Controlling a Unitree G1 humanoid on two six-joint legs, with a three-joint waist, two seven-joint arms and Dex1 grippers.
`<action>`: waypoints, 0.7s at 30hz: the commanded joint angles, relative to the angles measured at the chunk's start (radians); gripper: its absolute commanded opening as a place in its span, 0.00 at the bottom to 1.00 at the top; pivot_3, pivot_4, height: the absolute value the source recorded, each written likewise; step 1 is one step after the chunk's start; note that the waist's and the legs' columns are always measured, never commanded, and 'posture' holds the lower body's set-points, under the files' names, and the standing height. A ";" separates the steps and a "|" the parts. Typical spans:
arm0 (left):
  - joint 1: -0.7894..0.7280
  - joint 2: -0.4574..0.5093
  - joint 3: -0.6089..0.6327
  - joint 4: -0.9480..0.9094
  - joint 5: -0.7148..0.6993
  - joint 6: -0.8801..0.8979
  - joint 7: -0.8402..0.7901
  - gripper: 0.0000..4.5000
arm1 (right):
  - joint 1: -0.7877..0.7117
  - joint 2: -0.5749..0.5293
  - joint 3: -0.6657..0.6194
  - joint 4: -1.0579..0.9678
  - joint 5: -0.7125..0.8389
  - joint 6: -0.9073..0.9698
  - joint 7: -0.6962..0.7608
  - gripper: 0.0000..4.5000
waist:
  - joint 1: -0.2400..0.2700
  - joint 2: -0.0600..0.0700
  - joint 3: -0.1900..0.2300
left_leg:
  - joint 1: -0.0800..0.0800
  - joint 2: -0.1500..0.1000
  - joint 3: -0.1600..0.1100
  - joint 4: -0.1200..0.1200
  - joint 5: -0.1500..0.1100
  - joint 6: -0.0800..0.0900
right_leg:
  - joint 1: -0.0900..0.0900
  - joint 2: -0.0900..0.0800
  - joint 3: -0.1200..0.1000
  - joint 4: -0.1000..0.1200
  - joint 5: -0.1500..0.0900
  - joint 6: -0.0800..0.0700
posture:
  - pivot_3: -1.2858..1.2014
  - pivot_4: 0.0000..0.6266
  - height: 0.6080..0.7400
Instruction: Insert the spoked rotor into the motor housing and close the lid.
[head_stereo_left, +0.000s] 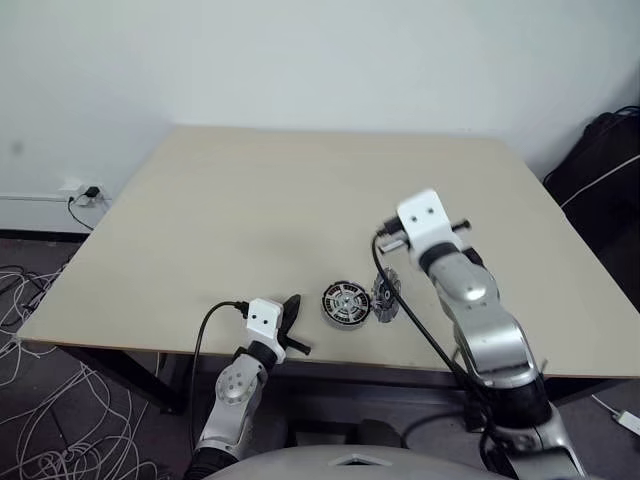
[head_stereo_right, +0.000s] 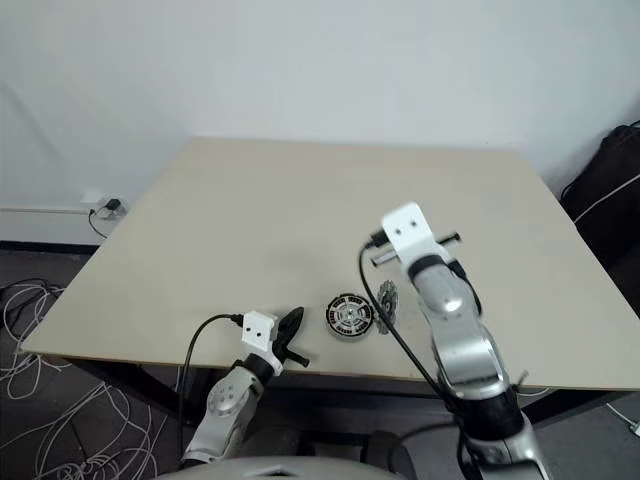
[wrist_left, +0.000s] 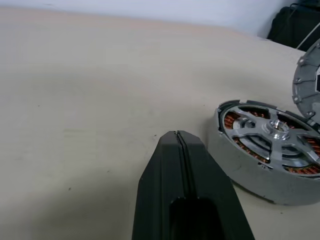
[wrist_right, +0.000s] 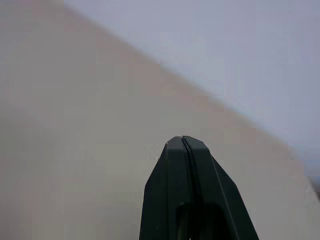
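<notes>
Both jaws closed and empty, no legible writing on motor housing (wrist_left: 265, 150).

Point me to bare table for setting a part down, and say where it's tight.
Free: the table from the motor housing back to the far edge, and its left half. Tight: the near edge, where the left gripper, housing, lid and right arm cluster.
</notes>
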 joint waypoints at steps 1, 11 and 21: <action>-0.009 0.003 -0.004 -0.047 -0.009 0.001 -0.005 0.00 | 0.101 -0.017 -0.021 -0.066 -0.051 -0.004 -0.025 0.00 | -0.001 0.001 0.000 | 0.000 0.000 0.000 0.000 0.000 0.000 | 0.000 0.000 0.000 0.000 -0.001 -0.002 | 0.52 0.00 1.00; -0.017 0.043 -0.024 -0.079 0.012 0.018 -0.032 0.00 | 0.295 0.027 0.022 -0.150 0.066 -0.012 0.122 0.00 | -0.010 0.002 0.006 | 0.010 0.002 0.000 0.001 0.002 0.002 | 0.011 0.002 -0.001 0.001 -0.004 0.001 | 0.52 0.00 1.00; -0.013 0.071 -0.031 -0.088 0.042 -0.003 -0.016 0.00 | 0.289 0.020 0.027 -0.199 0.171 -0.005 0.231 0.00 | -0.008 -0.003 0.012 | 0.016 0.002 0.000 0.001 0.002 0.002 | 0.017 0.002 0.000 0.000 -0.004 0.002 | 0.52 0.00 1.00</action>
